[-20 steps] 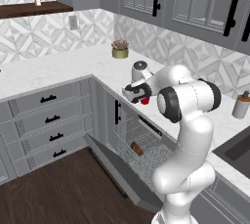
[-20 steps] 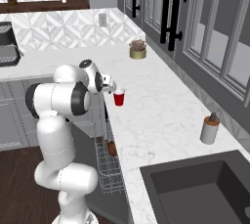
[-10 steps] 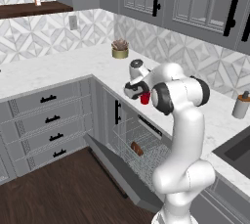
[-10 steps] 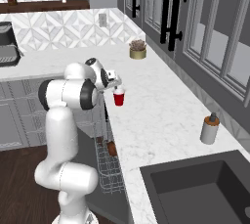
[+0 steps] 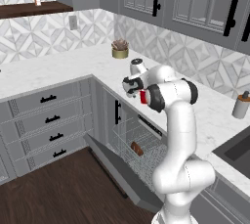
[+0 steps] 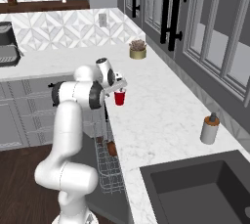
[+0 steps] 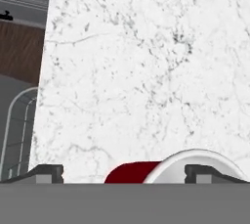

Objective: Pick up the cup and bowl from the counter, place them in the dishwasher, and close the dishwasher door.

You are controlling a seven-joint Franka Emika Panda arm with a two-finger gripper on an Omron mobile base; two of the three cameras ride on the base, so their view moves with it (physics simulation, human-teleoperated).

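1. Hand view: the gripper (image 7: 122, 171) looks down on the worktop (image 7: 146, 61) with its two tips spread wide, nothing between them gripped. The red cup (image 7: 161, 169) lies right at the near edge of this view, pale rim toward the right tip, so it is not yet centred.
2. Judgement: bring the hand across until the cup sits midway between the tips, then descend and close on its upper wall; a tapered cup may slip downward if squeezed low.
3. In the right base view the cup (image 6: 119, 98) stands upright near the front edge of the worktop, beside the gripper (image 6: 117, 87).
4. Below that edge the dishwasher door (image 5: 119, 171) hangs open, the wire rack (image 5: 139, 152) pulled out with a small brown thing, likely the bowl (image 5: 137, 148), already inside.
5. Farther along the worktop are a potted plant (image 6: 138, 49) and a soap dispenser (image 6: 210, 129), both well clear of the lift path.
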